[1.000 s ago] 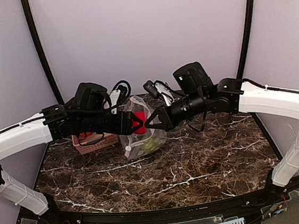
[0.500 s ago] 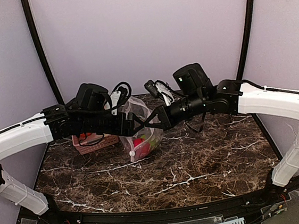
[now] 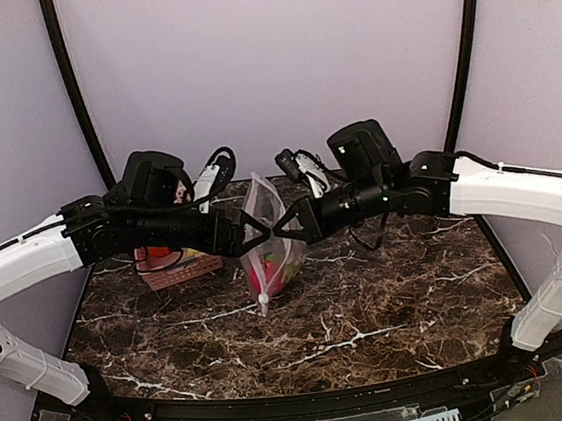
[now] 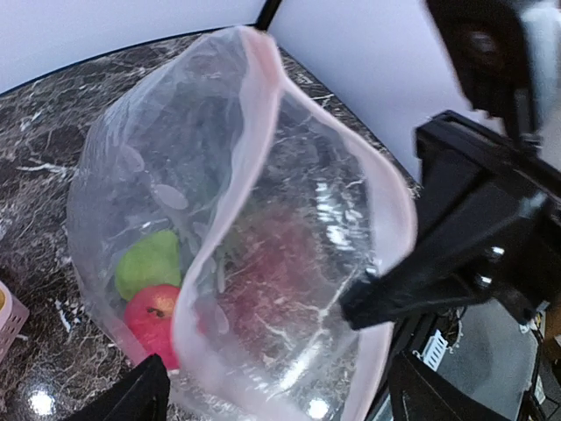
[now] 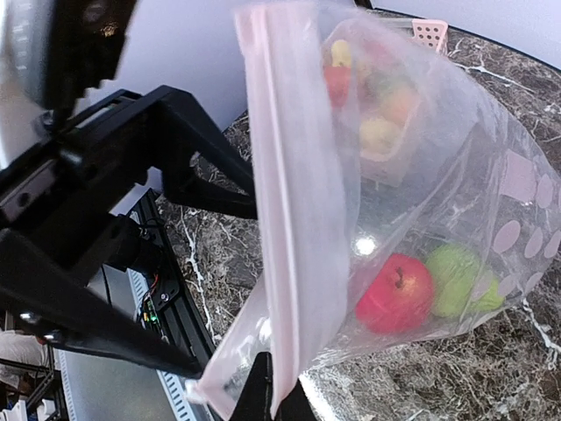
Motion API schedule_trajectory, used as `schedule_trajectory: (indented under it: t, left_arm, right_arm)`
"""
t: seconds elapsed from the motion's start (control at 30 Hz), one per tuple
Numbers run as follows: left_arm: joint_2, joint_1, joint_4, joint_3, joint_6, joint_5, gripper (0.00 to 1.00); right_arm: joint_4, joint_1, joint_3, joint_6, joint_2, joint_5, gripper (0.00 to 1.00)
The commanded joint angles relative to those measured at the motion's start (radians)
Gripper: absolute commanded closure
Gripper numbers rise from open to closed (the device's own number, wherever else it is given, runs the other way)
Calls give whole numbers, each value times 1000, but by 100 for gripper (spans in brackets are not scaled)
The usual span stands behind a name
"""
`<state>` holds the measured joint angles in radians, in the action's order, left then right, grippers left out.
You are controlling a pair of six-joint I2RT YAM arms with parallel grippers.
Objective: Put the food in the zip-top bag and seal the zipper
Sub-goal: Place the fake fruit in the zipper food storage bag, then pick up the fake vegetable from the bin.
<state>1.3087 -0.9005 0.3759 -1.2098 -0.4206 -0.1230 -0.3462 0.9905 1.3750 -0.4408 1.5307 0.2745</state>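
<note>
Zip-top bag [image 3: 263, 200] hangs dead centre over the tabletop [image 3: 392, 309], strung up between the two arms. The right gripper [image 3: 285, 226] comes in from 3 o'clock with its jaws clamped tight on the bag's rim, right on the pale pink zipper [image 5: 263, 175] strip. The left gripper [image 3: 256, 235] sits at the bag's 9 o'clock with its jaws spread wide, one finger either side of the mouth and neither pinching it as far as I can see. The mouth gapes in a floppy oval. The film is thin, crinkly and clear with pale round dots. A glossy red apple [image 5: 396, 292] and a green fruit [image 5: 456, 279] slump in the bottom. The pink slotted basket [image 3: 182, 271] sits around 9 o'clock, tucked behind the left arm. Moving room is the dark, white-veined marble toward 6 o'clock.
</note>
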Motion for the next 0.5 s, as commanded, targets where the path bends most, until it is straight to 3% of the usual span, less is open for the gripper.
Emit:
schedule_trajectory:
  t: [0.0, 0.23, 0.47]
  left_arm:
    - [-94, 10, 11, -11, 65, -139, 11]
    - [-148, 91, 78, -30, 41, -258, 8]
    - [-183, 242, 203, -33, 76, -199, 8]
  right_arm:
    - [19, 8, -34, -25, -42, -47, 100]
    - [18, 0, -56, -57, -60, -97, 100]
    - [19, -11, -69, -76, -79, -129, 100]
